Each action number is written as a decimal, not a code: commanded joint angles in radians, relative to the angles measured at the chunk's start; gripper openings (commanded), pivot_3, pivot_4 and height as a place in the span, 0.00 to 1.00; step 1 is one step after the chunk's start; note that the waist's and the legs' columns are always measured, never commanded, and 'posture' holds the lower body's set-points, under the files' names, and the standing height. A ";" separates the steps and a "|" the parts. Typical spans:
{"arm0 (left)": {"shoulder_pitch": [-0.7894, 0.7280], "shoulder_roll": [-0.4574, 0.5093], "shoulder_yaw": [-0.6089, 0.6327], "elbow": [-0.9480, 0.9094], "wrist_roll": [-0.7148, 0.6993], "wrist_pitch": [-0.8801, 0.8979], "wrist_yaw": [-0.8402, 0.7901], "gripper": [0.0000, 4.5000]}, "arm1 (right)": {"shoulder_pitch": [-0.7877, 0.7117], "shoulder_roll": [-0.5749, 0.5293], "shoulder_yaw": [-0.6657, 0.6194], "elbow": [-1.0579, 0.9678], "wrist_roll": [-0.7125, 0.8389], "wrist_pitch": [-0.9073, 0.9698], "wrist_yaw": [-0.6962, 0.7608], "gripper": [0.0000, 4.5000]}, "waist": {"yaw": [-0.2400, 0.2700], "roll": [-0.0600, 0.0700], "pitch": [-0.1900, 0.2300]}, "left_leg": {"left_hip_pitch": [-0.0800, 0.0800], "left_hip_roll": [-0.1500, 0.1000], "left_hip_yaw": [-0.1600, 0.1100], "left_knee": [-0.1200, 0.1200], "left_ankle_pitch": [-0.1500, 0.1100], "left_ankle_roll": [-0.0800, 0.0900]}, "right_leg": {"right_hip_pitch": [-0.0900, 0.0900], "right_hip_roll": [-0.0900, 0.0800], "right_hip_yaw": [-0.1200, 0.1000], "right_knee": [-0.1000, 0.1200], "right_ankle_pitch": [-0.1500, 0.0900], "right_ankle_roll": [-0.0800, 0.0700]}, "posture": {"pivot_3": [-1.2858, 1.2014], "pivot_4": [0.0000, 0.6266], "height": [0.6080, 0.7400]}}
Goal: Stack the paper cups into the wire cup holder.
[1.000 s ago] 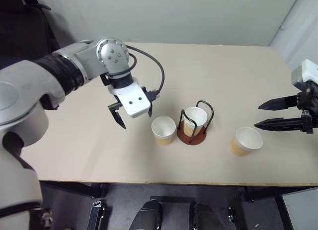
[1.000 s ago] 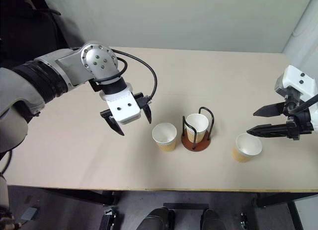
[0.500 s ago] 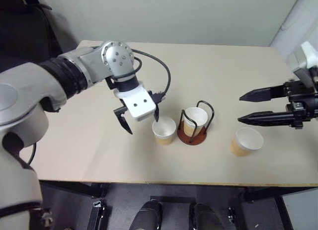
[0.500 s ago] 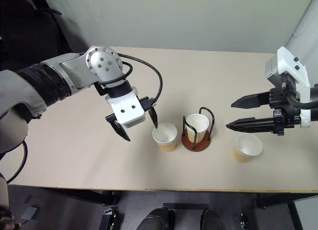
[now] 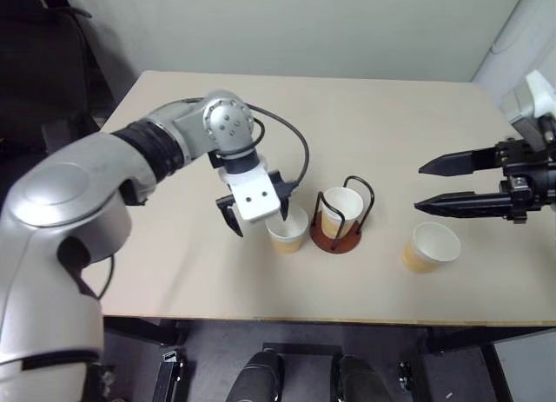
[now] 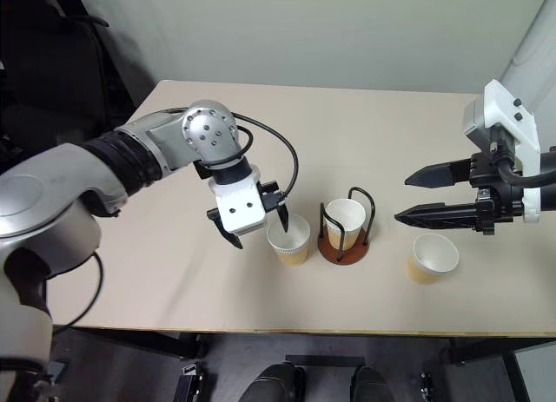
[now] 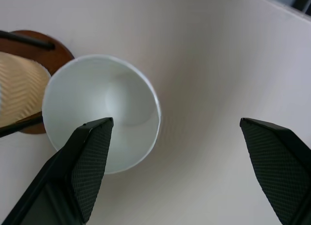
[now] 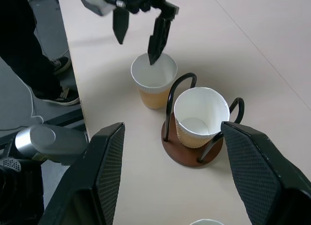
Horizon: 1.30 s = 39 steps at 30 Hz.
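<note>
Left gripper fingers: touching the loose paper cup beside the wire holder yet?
Cannot tell. In the right wrist view one finger dips to the cup rim, no clear gap or contact; the left wrist view has it overlapping the rim, the other finger well clear.

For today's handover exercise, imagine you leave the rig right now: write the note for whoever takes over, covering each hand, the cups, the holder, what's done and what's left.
Left hand: open, pointing down at the cup beside the holder, one finger over its mouth, the other outside its rim; nothing gripped.
Right hand: open, empty, held above the table near the far cup.
Wire cup holder: upright mid-table, with one cup already seated in it.
Done: one cup in.
Left: two loose upright cups to stack into it, likely the one beside the holder first.
</note>
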 commanded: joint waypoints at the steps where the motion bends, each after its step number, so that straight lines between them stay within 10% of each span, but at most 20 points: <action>1: 0.010 -0.012 0.075 0.038 0.048 -0.038 -0.029 0.99 | -0.024 -0.012 -0.017 0.004 0.003 -0.014 -0.003 0.71 | 0.000 0.000 0.000 | 0.000 0.000 0.001 0.000 0.000 0.000 | 0.000 0.001 0.000 0.000 0.000 0.000 | 0.52 0.24 1.00; 17: 0.103 -0.085 0.195 0.035 0.159 -0.096 -0.029 0.99 | -0.034 0.003 -0.002 0.009 -0.003 -0.022 -0.012 0.71 | 0.001 0.000 0.000 | 0.000 0.000 0.000 0.000 0.000 0.001 | 0.000 -0.001 0.001 0.000 0.001 0.001 | 0.52 0.24 1.00; 30: 0.124 -0.180 0.292 0.190 0.311 -0.178 -0.029 0.05 | -0.075 0.045 0.023 0.042 -0.031 -0.061 -0.031 0.71 | 0.001 0.000 0.000 | 0.001 0.000 0.001 0.000 0.000 0.001 | 0.000 -0.001 0.001 0.001 0.001 0.001 | 0.52 0.24 1.00; 39: 0.089 -0.141 0.270 0.196 0.255 -0.143 -0.029 0.02 | -0.099 0.092 0.012 0.082 -0.033 -0.139 0.014 0.71 | 0.001 0.000 0.000 | 0.000 0.000 0.001 0.000 0.000 0.002 | 0.000 -0.001 0.001 0.001 0.001 0.002 | 0.52 0.24 1.00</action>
